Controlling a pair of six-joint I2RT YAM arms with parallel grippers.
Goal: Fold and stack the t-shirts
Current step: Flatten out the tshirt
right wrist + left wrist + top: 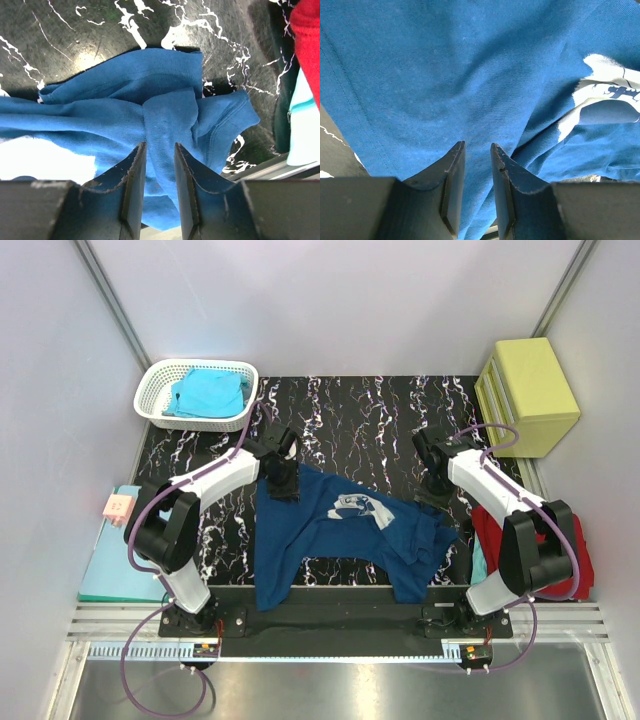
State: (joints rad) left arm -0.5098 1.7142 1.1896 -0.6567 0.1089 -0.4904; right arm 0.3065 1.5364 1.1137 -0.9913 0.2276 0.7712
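Note:
The navy blue t-shirt lies crumpled across the middle of the black marbled table, and its lower left part hangs over the near edge. Its pale chest print faces up. My left gripper sits at the shirt's far left corner. In the left wrist view its jaws stand narrowly apart with navy cloth between them. My right gripper sits at the bunched right end. In the right wrist view a fold of the shirt runs between its jaws. A turquoise t-shirt lies in a basket. A red t-shirt lies at the right.
The white basket stands at the far left corner. A yellow-green drawer box stands at the far right. A teal clipboard with a pink note lies off the table's left edge. Metal rails run along the near edge.

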